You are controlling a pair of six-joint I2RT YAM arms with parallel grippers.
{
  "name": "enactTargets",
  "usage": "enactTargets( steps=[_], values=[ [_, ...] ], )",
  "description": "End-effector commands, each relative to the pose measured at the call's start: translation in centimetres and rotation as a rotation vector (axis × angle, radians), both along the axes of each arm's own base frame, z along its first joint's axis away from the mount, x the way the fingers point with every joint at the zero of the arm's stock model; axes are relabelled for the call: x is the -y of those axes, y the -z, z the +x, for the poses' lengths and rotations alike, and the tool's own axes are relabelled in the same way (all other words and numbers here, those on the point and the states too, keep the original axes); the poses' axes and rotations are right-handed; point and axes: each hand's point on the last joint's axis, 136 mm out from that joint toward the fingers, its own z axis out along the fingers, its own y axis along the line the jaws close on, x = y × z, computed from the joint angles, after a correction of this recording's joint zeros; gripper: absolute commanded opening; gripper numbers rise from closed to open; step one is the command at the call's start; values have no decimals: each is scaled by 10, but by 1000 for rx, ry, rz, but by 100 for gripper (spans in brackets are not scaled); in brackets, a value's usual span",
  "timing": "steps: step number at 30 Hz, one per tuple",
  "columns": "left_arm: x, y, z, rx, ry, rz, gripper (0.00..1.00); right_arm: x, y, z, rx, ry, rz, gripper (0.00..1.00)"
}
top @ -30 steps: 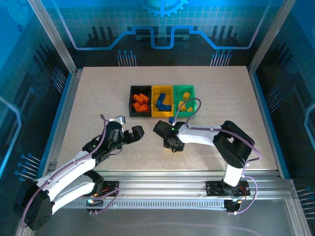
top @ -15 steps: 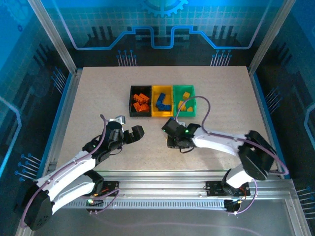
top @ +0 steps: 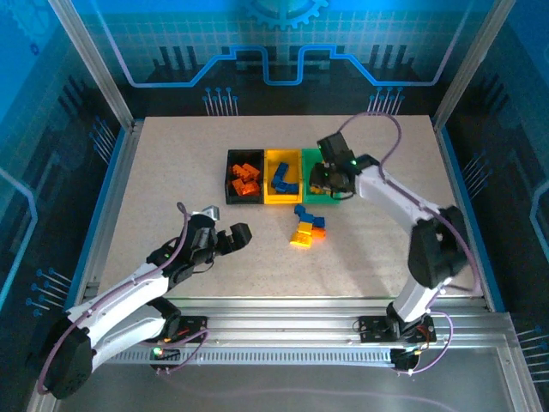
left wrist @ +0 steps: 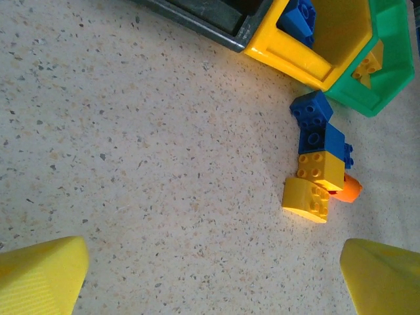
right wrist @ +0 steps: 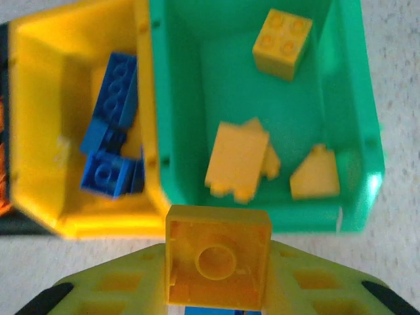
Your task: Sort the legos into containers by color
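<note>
The right arm (top: pixel 401 204) has swung from mid-table up to the bins, uncovering a touching cluster of loose legos (top: pixel 306 227) in blue, yellow and orange. At left, the left gripper (top: pixel 230 235) hovers low with its fingers spread wide, holding nothing. The black bin (top: pixel 229 182) holds orange bricks (top: pixel 246 180), the yellow bin (top: pixel 268 187) holds blue bricks (top: pixel 283 178), and the green bin (right wrist: pixel 230 79) holds yellow pieces (right wrist: pixel 282 34). Over the green bin's near wall, the right gripper (top: pixel 328 178) pinches a yellow brick (right wrist: pixel 218 256).

On the speckled counter (left wrist: pixel 144 164), three blue bricks (left wrist: pixel 312 111), two yellow bricks (left wrist: pixel 319 169) and an orange brick (left wrist: pixel 350 190) cluster just beside the green bin (left wrist: pixel 387 72) and yellow bin (left wrist: pixel 289 52), near the black bin (left wrist: pixel 197 16), while the left gripper (left wrist: pixel 213 275) has its yellow fingers (left wrist: pixel 42 272) spread wide at the bottom corners.
</note>
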Motion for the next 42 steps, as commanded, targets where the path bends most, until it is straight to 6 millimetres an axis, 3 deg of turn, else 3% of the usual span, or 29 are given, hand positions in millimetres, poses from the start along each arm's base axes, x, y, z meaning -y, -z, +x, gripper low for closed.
enactTargets(
  steps=[1, 6, 10, 13, 17, 22, 26, 34, 42],
  values=[
    [5, 2, -5, -19, 13, -27, 99, 7, 16, 17, -70, -10, -61, 37],
    [6, 0, -7, -20, 15, -32, 99, 12, 23, 47, -83, 44, -67, 40],
    [6, 0, -7, -22, 16, -30, 99, 10, 29, 58, -113, 60, -38, 57],
    [6, 0, -6, -21, 17, -27, 99, 5, 22, 61, -96, 49, -18, 64],
    [7, 1, -5, -21, 18, -29, 99, 2, 2, 54, -48, 28, 4, 65],
    [9, 3, -5, -20, 29, -33, 99, -8, -11, 19, -15, -30, 48, 66],
    [11, 3, -4, -23, 34, -38, 99, -16, -5, -22, -17, -64, 63, 70],
    [11, 5, -4, -22, 28, -44, 99, -33, 43, -105, -115, -57, -3, 78],
    [9, 12, -8, -33, 29, -43, 99, -56, 82, -139, -196, -61, -49, 83]
  ],
)
